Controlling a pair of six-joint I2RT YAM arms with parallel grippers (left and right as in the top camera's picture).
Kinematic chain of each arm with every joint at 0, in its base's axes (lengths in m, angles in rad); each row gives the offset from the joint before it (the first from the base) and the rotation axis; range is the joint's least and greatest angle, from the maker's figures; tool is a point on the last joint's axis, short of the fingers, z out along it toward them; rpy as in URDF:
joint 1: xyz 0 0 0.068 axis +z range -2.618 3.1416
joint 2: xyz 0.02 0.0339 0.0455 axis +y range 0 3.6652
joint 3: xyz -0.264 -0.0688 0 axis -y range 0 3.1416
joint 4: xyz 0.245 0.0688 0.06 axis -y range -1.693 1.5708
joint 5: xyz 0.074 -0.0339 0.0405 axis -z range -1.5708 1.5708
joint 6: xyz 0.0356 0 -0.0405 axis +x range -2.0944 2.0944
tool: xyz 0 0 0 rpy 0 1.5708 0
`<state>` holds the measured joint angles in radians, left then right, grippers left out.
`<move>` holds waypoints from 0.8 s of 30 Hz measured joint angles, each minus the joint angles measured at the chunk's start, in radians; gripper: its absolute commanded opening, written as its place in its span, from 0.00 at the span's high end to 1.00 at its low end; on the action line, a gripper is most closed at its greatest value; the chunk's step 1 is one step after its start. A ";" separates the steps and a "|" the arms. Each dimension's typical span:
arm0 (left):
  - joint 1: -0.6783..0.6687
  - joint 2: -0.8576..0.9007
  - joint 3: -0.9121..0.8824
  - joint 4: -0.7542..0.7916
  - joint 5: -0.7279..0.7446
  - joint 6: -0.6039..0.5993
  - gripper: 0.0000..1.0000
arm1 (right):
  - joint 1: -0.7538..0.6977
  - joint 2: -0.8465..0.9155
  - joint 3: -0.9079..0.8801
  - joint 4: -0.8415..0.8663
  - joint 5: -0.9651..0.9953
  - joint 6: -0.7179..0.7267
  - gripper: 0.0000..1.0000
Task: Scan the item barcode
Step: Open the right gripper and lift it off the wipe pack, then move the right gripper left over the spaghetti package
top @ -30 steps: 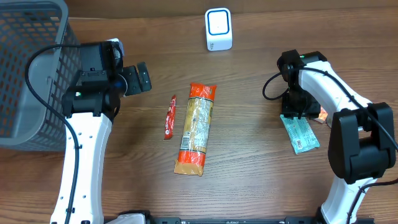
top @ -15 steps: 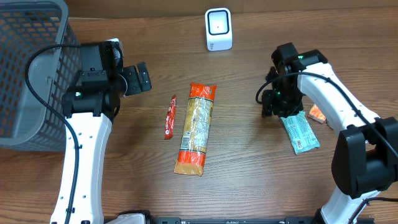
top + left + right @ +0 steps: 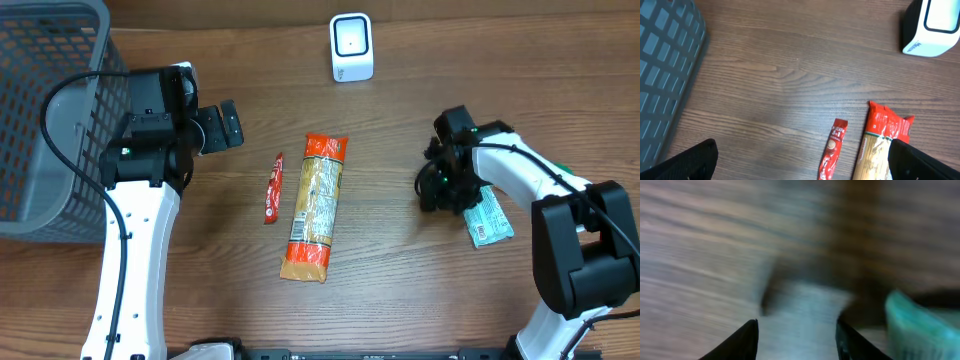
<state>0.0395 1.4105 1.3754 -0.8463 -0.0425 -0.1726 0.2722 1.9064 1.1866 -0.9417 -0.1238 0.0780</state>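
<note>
Wood table [image 3: 400, 300], scanner [image 3: 351, 47] taken as reference.
Left gripper [image 3: 234, 127]: left of scanner, fingers spread wide, nothing held.
Right gripper [image 3: 443, 186]: below-right of scanner, over scanner-side end of teal packet [image 3: 490, 222]. Fingers part-way apart; grip cannot be told, wrist view blurred.
Packet long axis judged running away from scanner, down-right.
Right arm judged nearer.

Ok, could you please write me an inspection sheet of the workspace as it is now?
Surface: wooden table, no spills seen.
Job's things: scanner upright at the far edge; pasta pack, red sachet and teal packet lying flat.
Clutter: nothing seen.
Grippers: left gripper open, empty, beside the basket; right gripper low beside the teal packet, grip unclear because of blur.
Cables: black cable loops off the left arm over the basket.
Surroundings: basket at the left.
</note>
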 measured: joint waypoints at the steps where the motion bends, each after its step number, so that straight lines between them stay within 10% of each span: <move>1: 0.000 0.000 0.000 0.000 0.000 0.000 0.00 | -0.002 -0.005 -0.007 0.001 0.047 0.019 0.49; 13: 0.000 0.000 0.000 0.001 0.000 0.000 0.00 | -0.030 -0.009 0.009 -0.084 0.186 0.095 0.55; 19: 0.000 0.000 0.000 0.000 0.000 0.000 0.00 | -0.018 -0.009 0.239 -0.225 0.021 0.093 0.25; 24: 0.000 0.000 0.000 0.000 0.000 0.000 0.00 | 0.066 -0.017 0.350 -0.163 -0.136 0.147 0.21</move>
<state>0.0395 1.4105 1.3754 -0.8459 -0.0429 -0.1726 0.3378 1.8896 1.5368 -1.1042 -0.2596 0.2253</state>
